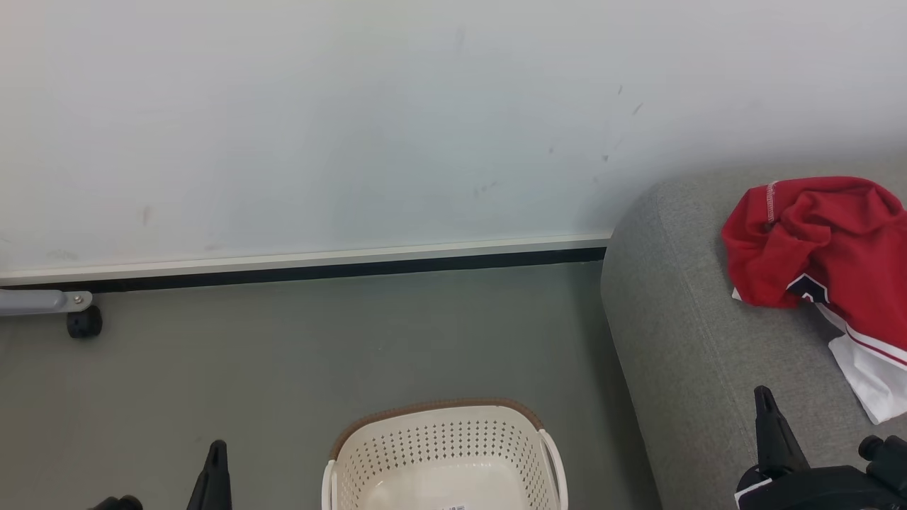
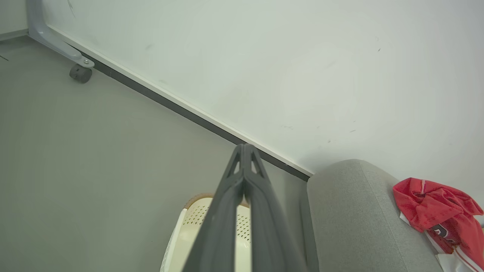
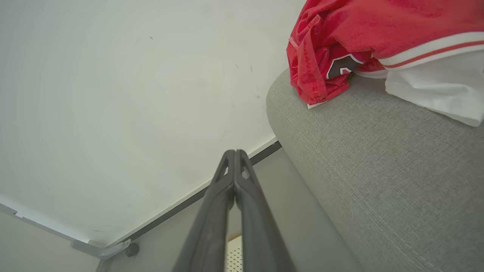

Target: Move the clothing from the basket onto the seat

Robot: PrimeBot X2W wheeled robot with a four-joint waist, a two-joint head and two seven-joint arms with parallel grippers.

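Both of the robot's hands are pressed shut and empty: the left hand [image 1: 217,460] points up over the grey floor [image 1: 283,354] just left of the laundry basket [image 1: 432,409], and the right hand [image 1: 769,418] rises over the near part of the grey sofa [image 1: 680,319], its closed fingers short of the fabric heap. The red clothing [image 1: 815,241], crumpled and showing a dark emblem and a white striped panel [image 1: 871,382], lies on the sofa's upholstery close to its rounded end, well apart from the basket. What shows of the basket's perforated interior holds only a small label [image 1: 457,507]; its near half is cut off by the bottom of the head view, so whether a garment remains there cannot be told. By the look of it the transfer is at or near its end, and the sound move is to look down into the basket before calling it done. Should anything be left, the nearer hand would do best to open wide above the brown rim, pinch a thick fold rather than a loose hem, lift it clear of the rim and the sofa's end, and let go beside the heap, well in from the edge. Behind stand the pale wall [image 1: 354,127], its dark baseboard [image 1: 319,273] and a caster wheel [image 1: 84,322].
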